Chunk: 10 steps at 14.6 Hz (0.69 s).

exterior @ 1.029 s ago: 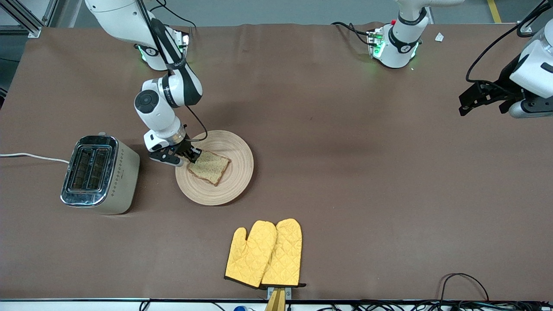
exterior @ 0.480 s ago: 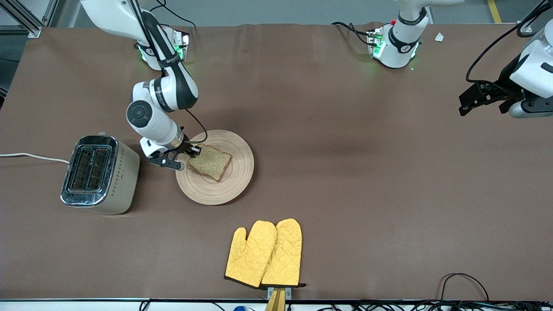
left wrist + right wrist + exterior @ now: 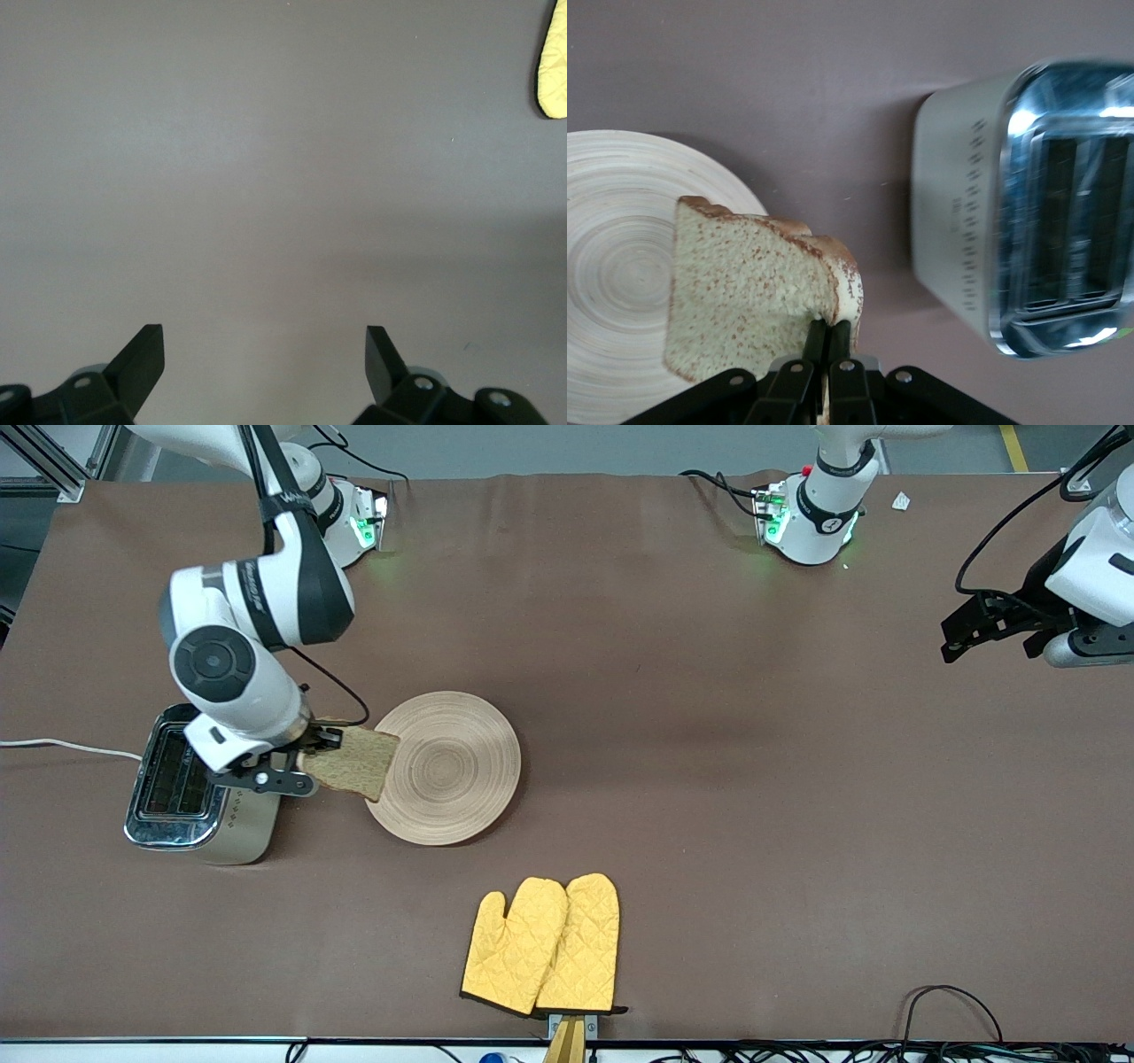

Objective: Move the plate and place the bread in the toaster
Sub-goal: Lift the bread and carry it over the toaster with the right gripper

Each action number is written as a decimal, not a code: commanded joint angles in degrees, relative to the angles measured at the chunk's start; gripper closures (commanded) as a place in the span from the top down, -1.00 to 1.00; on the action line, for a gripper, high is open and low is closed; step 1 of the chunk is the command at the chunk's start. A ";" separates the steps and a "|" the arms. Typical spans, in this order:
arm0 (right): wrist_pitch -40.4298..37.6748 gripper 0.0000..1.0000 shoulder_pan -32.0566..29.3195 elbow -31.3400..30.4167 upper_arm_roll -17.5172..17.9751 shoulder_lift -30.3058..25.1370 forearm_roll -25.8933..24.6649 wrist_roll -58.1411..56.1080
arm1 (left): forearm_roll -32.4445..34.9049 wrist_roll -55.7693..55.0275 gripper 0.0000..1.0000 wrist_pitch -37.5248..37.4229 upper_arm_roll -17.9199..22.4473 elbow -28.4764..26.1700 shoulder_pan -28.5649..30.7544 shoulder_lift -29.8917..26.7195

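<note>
**Ana:** So where does the right end effector (image 3: 312, 755) sit in the front view?

**Ben:** Up in the air over the gap between the toaster (image 3: 197, 784) and the plate (image 3: 452, 767), clamped on one edge of the bread (image 3: 353, 762). The slice sticks out sideways from the fingers and overlaps the plate's rim in that view.

**Ana:** Does the right wrist view add anything?

**Ben:** Yes. It shows the two fingers (image 3: 804, 350) pressed close together on the crust, which the arm's wrist partly hides from the front. It also shows the slice hanging clear of the plate (image 3: 611, 292), with bare tabletop (image 3: 833, 88) between plate and toaster (image 3: 1028, 212).

**Ana:** How does the bread (image 3: 749, 288) look there?

**Ben:** Pale and brown-speckled, with a darker crust along its rounded edge. It bends a little where the fingers pinch it.

**Ana:** And the toaster?

**Ben:** Cream sides with a dotted pattern, shiny chrome top, two dark slots. Both slots look unfilled. A white cord (image 3: 62, 746) runs off toward the right arm's end of the tabletop.

**Ana:** The plate?

**Ben:** Round, light wood, ring grooves, bare on top, lying flat beside the toaster.

**Ana:** What about the left end effector (image 3: 992, 631)?

**Ben:** It waits over the left arm's end of the tabletop. The left wrist view shows its fingers (image 3: 142, 359) spread wide apart over bare brown surface, with a yellow corner of the oven mitts (image 3: 554, 66) at the edge. The front view shows those mitts (image 3: 542, 946) as a pair, lying nearer the camera than the plate.
</note>
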 commanded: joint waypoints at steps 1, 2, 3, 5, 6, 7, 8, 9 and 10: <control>-5.08 -0.99 -2.47 5.19 0.42 1.15 -8.19 -6.93 | -0.08 0.36 1.00 0.36 0.13 0.41 -0.01 0.05; -6.14 -0.99 -2.47 5.55 0.42 1.15 -12.58 -9.57 | 0.00 0.44 1.00 0.36 0.13 0.41 -0.01 0.05; -7.28 -0.99 -2.65 5.64 0.42 1.15 -16.11 -11.60 | 0.00 0.44 1.00 0.36 0.13 0.41 -0.01 0.05; -7.56 -0.99 -3.78 5.73 0.42 1.33 -21.47 -12.23 | 0.00 0.44 1.00 0.36 0.13 0.41 -0.01 0.14; -7.64 -0.99 -3.79 5.55 0.42 1.94 -24.46 -12.23 | -0.08 0.44 1.00 0.36 0.13 0.41 -0.01 0.14; -7.65 -0.99 -3.96 5.46 0.42 2.38 -26.23 -12.23 | 0.00 0.44 1.00 0.36 0.13 0.41 -0.01 0.05; -7.82 -0.99 -3.97 5.38 0.33 3.25 -27.03 -12.23 | -0.08 0.44 1.00 0.36 0.13 0.41 -0.01 0.05; -8.69 -0.99 -4.23 5.46 0.33 3.61 -28.00 -12.06 | -0.08 0.44 1.00 0.36 0.13 0.41 0.08 0.14; -9.13 -0.99 -5.27 5.46 0.42 3.70 -28.53 -11.79 | -0.08 0.44 1.00 0.36 0.13 0.41 0.08 0.14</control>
